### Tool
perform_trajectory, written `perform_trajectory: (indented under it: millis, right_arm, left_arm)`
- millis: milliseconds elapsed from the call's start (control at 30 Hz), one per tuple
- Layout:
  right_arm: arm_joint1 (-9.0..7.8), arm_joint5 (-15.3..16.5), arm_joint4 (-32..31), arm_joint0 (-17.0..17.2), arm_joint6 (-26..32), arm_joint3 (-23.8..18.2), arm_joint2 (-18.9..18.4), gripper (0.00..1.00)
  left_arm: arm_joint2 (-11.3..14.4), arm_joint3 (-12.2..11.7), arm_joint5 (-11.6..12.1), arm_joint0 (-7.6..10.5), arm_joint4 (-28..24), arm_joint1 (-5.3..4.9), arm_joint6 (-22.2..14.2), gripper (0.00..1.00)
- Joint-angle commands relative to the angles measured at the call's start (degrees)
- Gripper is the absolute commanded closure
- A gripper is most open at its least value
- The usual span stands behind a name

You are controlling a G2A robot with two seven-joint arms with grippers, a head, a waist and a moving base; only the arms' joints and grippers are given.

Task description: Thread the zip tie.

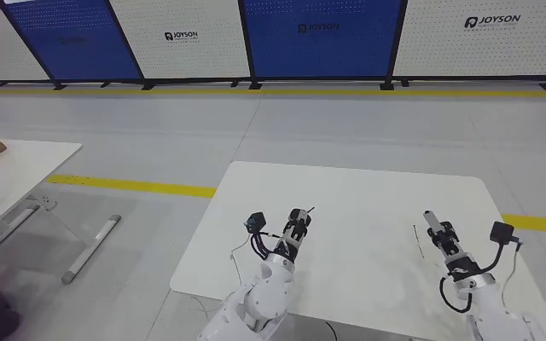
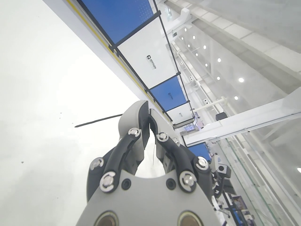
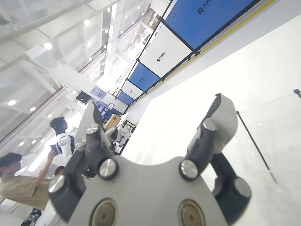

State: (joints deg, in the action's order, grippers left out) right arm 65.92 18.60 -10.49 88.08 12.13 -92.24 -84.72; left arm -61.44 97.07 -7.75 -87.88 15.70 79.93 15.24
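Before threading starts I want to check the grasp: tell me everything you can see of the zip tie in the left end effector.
The zip tie is a thin, black, plastic-looking strip. The left end effector is shut on it. A straight length sticks out sideways from the grasp and tapers to a pointed tip over the white table. Its head cannot be made out. Nothing else touches the part that shows.

Left tool [image 1: 299, 216] clamped on zip tie [image 2: 98, 119]; right tool [image 1: 430, 216] spread wide; both arms extended forward.
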Motion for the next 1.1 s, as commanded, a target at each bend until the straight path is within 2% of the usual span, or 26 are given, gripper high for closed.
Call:
perform_trajectory:
  millis: [0, 133, 167, 233, 267, 333, 433, 467, 500, 600, 700, 733, 800, 933, 1000, 1033, 1067]
  right_arm:
    - [0.0, 0.0, 0.0, 0.0, 0.0, 0.0, 0.0, 0.0]
    - [0.0, 0.0, 0.0, 0.0, 0.0, 0.0, 0.0, 0.0]
    - [0.0, 0.0, 0.0, 0.0, 0.0, 0.0, 0.0, 0.0]
    - [0.0, 0.0, 0.0, 0.0, 0.0, 0.0, 0.0, 0.0]
    - [0.0, 0.0, 0.0, 0.0, 0.0, 0.0, 0.0, 0.0]
    - [0.0, 0.0, 0.0, 0.0, 0.0, 0.0, 0.0, 0.0]
    - [0.0, 0.0, 0.0, 0.0, 0.0, 0.0, 0.0, 0.0]
    - [0.0, 0.0, 0.0, 0.0, 0.0, 0.0, 0.0, 0.0]
    - [0.0, 0.0, 0.0, 0.0, 0.0, 0.0, 0.0, 0.0]
    - [0.0, 0.0, 0.0, 0.0, 0.0, 0.0, 0.0, 0.0]
    - [0.0, 0.0, 0.0, 0.0, 0.0, 0.0, 0.0, 0.0]
    - [0.0, 0.0, 0.0, 0.0, 0.0, 0.0, 0.0, 0.0]
    - [0.0, 0.0, 0.0, 0.0, 0.0, 0.0, 0.0, 0.0]
    - [0.0, 0.0, 0.0, 0.0, 0.0, 0.0, 0.0, 0.0]
    - [0.0, 0.0, 0.0, 0.0, 0.0, 0.0, 0.0, 0.0]
    - [0.0, 0.0, 0.0, 0.0, 0.0, 0.0, 0.0, 0.0]
    - [0.0, 0.0, 0.0, 0.0, 0.0, 0.0, 0.0, 0.0]
  left_arm:
    - [0.01, 0.01, 0.07, 0.0, -0.11, 0.01, 0.1, 1.0]
    - [0.1, -0.45, -0.32, 0.25, 1.27, -0.07, -0.44, 1.0]
    - [0.54, -1.4, -1.47, 0.86, 5.48, -0.29, -1.34, 1.0]
    - [1.27, -2.31, -3.38, 1.4, 10.13, -0.52, -3.01, 1.0]
    - [1.78, -2.8, -5.05, 1.75, 12.9, -0.71, -5.17, 1.0]
    - [1.99, -2.85, -7.01, 2.08, 15.96, -0.91, -6.88, 1.0]
    - [1.83, -2.44, -8.73, 2.16, 17.31, -1.06, -8.73, 1.0]
    - [1.62, -2.24, -8.95, 2.09, 17.25, -1.08, -8.75, 1.0]
    - [1.32, -2.03, -9.17, 2.04, 16.9, -1.08, -8.8, 0.8]
    - [0.57, -1.43, -9.01, 1.82, 14.95, -1.03, -8.72, 0.52]
    - [0.32, -1.35, -8.89, 1.72, 14.45, -1.0, -8.44, 0.55]
    - [0.25, -1.45, -8.8, 1.72, 13.95, -0.95, -8.23, 0.63]
    - [0.14, -1.8, -8.68, 1.86, 13.42, -0.88, -7.98, 0.69]
    - [0.07, -2.41, -8.26, 2.16, 11.67, -0.64, -6.95, 0.69]
    - [-0.19, -2.28, -7.33, 2.09, 8.52, -0.43, -6.95, 0.68]
    - [-0.46, -2.05, -6.68, 2.02, 6.71, -0.35, -7.03, 0.66]
    - [-1.03, -1.82, -5.68, 1.86, 3.98, -0.23, -6.86, 0.6]
